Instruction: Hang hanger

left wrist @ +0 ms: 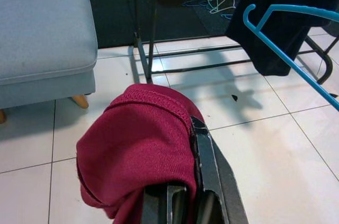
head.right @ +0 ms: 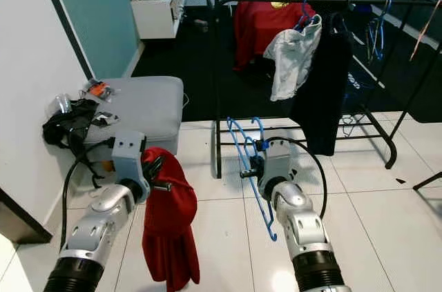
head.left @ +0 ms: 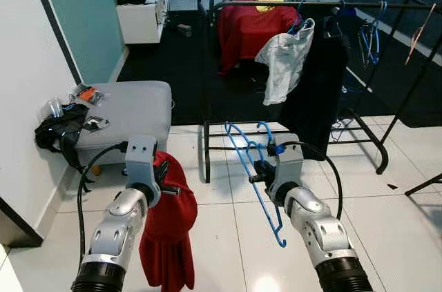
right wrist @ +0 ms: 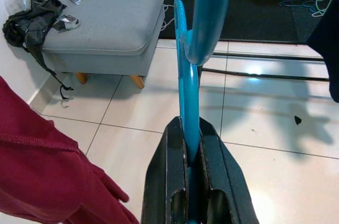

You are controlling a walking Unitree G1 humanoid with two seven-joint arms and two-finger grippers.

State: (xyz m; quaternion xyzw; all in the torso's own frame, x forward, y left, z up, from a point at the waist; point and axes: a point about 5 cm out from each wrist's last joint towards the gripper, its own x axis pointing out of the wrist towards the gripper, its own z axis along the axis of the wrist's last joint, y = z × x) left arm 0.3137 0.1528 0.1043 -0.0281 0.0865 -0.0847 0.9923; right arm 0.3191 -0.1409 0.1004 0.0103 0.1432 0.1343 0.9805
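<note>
Blue hanger clamped between right gripper fingers.

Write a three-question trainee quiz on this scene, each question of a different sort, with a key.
1. True or false: the right claw is shut on the blue hanger.
2. What does the left claw hold? A) white shirt B) red garment C) black bag
3. Fill in: the white shirt hangs on the ____ rail, beside a black garment.

Key: 1 true; 2 B, the red garment; 3 clothes rack.
</note>
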